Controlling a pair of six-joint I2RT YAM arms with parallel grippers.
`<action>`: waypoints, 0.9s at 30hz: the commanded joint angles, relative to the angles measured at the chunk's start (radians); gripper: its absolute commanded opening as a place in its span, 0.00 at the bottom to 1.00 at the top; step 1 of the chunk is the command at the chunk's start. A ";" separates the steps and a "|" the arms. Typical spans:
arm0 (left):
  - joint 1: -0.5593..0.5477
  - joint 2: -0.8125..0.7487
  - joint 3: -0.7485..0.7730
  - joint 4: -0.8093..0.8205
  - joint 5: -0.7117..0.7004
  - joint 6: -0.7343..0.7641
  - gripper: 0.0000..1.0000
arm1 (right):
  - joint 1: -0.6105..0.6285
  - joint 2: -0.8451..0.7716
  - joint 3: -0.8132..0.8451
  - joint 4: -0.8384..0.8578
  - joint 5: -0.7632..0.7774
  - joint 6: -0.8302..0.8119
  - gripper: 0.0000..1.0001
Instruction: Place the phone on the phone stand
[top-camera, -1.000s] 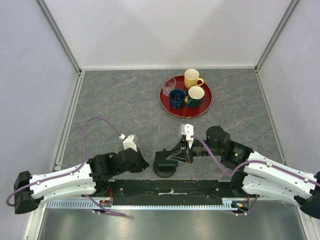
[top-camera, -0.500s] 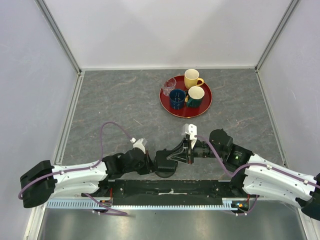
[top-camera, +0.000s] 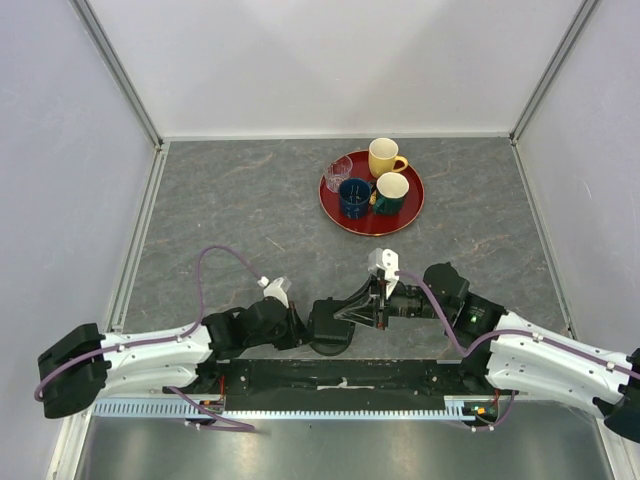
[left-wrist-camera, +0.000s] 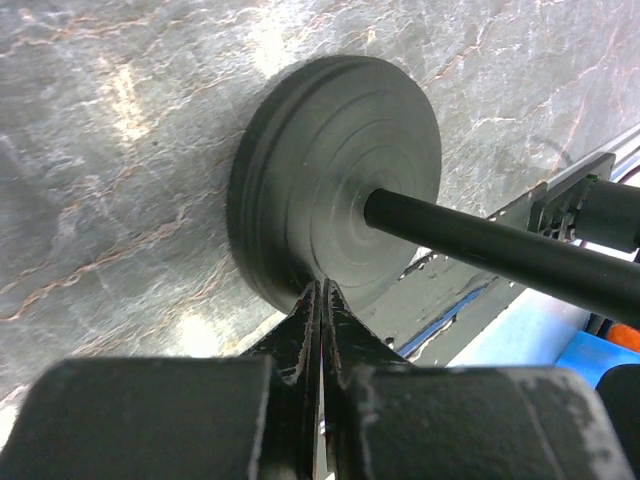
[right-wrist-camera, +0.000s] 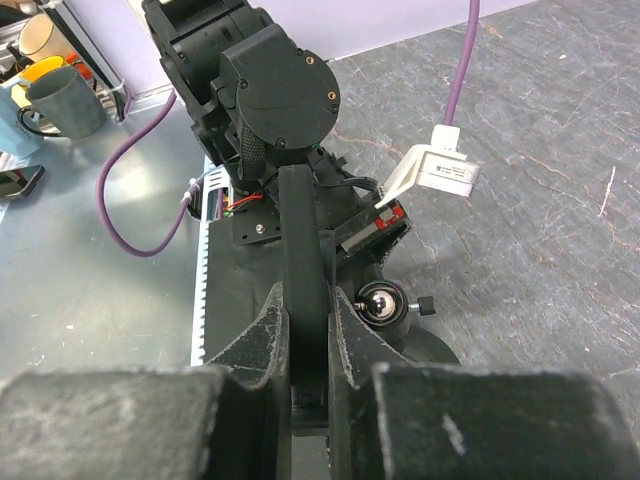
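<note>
The phone stand has a round black disc base (top-camera: 330, 336) at the near edge of the table. In the left wrist view the base (left-wrist-camera: 340, 180) and its stem (left-wrist-camera: 480, 245) take up the middle and right of the frame. My left gripper (top-camera: 297, 325) is shut and empty, its tips (left-wrist-camera: 318, 292) touching the rim of the base. My right gripper (top-camera: 376, 305) is shut on the phone (top-camera: 355, 307), a thin black slab seen edge-on between the jaws (right-wrist-camera: 302, 280). It holds the phone tilted just above the stand, beside the stand's shiny ball joint (right-wrist-camera: 381, 305).
A round red tray (top-camera: 340, 215) at the back middle holds a yellow mug (top-camera: 383, 157), a green mug (top-camera: 391, 191), a dark blue cup (top-camera: 353, 197) and a small glass (top-camera: 339, 170). The black base rail (top-camera: 340, 375) runs along the near edge.
My left arm has swung right and brought its shut gripper against the stand's base. My right gripper with the phone has shifted only slightly above the stand.
</note>
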 joint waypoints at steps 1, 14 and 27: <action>0.004 -0.045 0.008 -0.082 -0.033 0.014 0.02 | 0.003 0.033 0.062 -0.063 0.032 -0.029 0.00; 0.004 -0.211 0.066 -0.229 -0.078 0.071 0.20 | 0.000 0.076 0.175 -0.183 0.073 -0.046 0.68; 0.005 -0.479 0.359 -0.617 -0.273 0.204 0.55 | 0.000 0.073 0.498 -0.560 0.313 0.058 0.98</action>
